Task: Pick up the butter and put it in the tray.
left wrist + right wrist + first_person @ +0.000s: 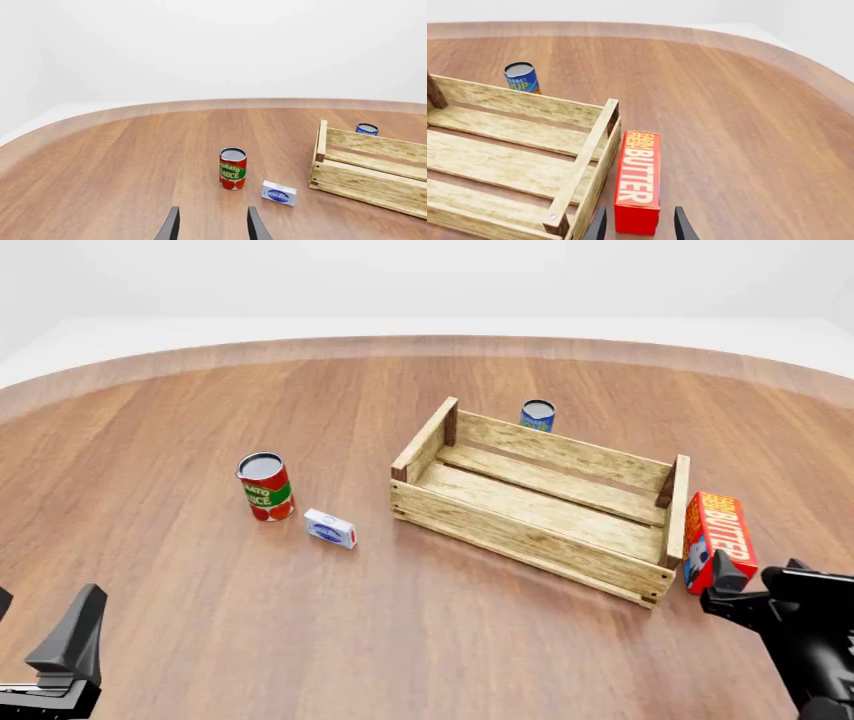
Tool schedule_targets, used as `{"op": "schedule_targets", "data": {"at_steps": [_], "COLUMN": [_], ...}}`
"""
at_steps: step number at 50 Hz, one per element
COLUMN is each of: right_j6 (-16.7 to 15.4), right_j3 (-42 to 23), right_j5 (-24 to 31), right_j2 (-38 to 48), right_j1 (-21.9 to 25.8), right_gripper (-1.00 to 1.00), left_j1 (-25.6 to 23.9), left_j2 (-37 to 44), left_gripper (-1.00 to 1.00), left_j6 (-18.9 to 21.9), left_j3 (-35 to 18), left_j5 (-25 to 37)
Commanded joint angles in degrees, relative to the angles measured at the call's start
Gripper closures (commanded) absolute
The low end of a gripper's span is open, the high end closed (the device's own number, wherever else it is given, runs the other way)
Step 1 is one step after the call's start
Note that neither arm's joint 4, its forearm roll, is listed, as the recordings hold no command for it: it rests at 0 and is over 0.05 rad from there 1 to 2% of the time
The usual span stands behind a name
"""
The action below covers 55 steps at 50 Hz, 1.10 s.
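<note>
Plain white walls ring a rounded wooden worktop (200, 620) with a paler band along its far edge, and nothing else of the room shows.

Your target, the butter (718, 540), lies flat on the worktop just outside the tray (534, 540), at about four o'clock from the tray's centre in the front view, its long side running alongside the tray's right end wall. In the right wrist view the carton sits very near that wall; whether they touch you cannot tell.

Your right gripper (638, 227) is lined up on the carton's near end, fingers apart, one on each side of the short end and gripping nothing yet. That placement makes sense: the carton's narrow width fits between the fingers, while the tray wall leaves little room on the inner side, so judge that clearance before you close.

Your left gripper (212, 227) hangs low at about eight o'clock in the front view, fingers apart and empty, well away from the job. It looks toward the tomato sauce can (264, 486) and the small white-blue box (328, 528) just beside it, both at nine o'clock from the tray. A blue can (538, 416) stands beyond the tray's far wall at twelve o'clock. The tray itself is empty, so the drop is short: lift, cross the end wall, release.
</note>
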Motion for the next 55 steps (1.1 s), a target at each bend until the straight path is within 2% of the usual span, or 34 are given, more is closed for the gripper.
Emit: {"op": "schedule_targets", "data": {"at_steps": [1,55], "right_j6": [-0.1,0.0], "right_j3": [-1.3,-5.6], "right_j5": [0.0,0.0], "right_j2": [1.9,8.9], "right_j1": [0.0,0.6], "right_gripper": [-1.0,-1.0], "left_j1": [0.0,0.0], "left_j2": [0.0,0.0], "left_gripper": [-1.0,-1.0], "left_j6": [0.0,0.0], "left_j3": [0.0,0.0], "left_j5": [0.0,0.0]}}
